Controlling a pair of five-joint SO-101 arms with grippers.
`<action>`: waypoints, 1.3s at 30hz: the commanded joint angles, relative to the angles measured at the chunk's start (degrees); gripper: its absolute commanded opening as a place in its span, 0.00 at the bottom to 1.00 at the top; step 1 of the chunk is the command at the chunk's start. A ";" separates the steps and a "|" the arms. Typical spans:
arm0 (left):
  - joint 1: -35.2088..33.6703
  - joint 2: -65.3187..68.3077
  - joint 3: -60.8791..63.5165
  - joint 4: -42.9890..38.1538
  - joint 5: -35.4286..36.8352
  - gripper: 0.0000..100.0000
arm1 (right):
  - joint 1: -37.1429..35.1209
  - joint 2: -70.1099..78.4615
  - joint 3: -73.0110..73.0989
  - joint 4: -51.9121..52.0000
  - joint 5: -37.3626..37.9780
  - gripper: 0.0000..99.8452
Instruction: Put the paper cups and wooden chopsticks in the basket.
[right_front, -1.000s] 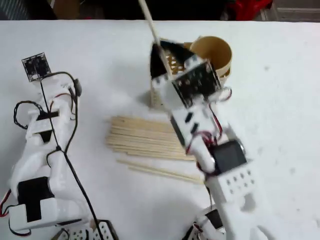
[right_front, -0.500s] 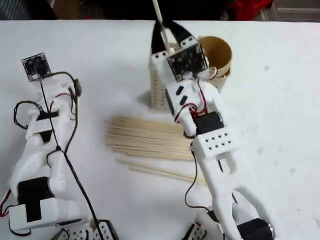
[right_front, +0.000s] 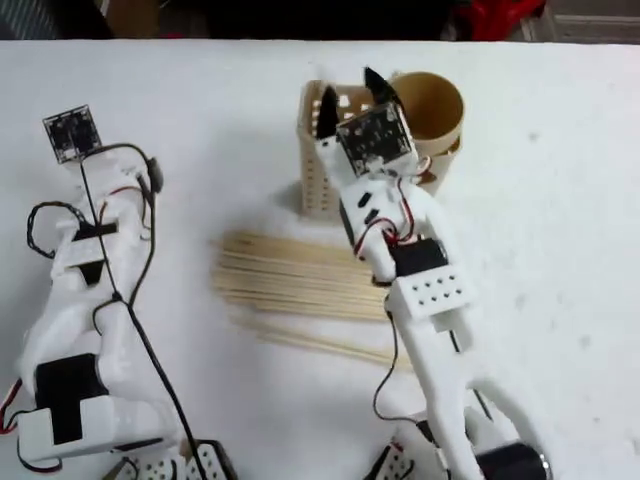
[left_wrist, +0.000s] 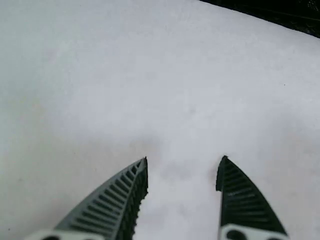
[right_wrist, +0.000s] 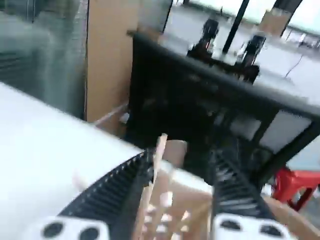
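Observation:
A perforated plastic basket (right_front: 312, 160) stands at the back of the table, with a brown paper cup (right_front: 432, 112) touching its right side. My right gripper (right_front: 350, 98) hangs open over the basket's top. In the right wrist view the right gripper (right_wrist: 181, 156) is spread wide, and chopsticks (right_wrist: 159, 150) stand up out of the basket (right_wrist: 175, 212) beside one finger. A flat pile of wooden chopsticks (right_front: 290, 282) lies on the table in front of the basket. My left gripper (left_wrist: 182, 160) is open over bare white table, holding nothing.
The left arm (right_front: 80, 290) sits folded at the table's left side with loose cables around it. Two stray chopsticks (right_front: 320, 342) lie apart, nearer than the pile. Behind the table's far edge are dark furniture and a red object (right_front: 495, 15).
The right gripper held one chopstick upright over the basket, then opened. The chopstick has dropped into the basket, and the arm has stretched forward.

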 joint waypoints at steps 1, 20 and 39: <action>0.75 -0.22 -2.90 0.09 0.35 0.23 | 0.04 -7.69 -0.26 13.58 -0.18 0.15; 0.66 -0.22 -2.90 0.09 0.35 0.23 | -24.84 -13.41 11.96 58.15 19.60 0.10; 0.66 -0.22 -2.90 0.09 0.26 0.23 | -24.57 12.18 15.03 43.21 22.33 0.10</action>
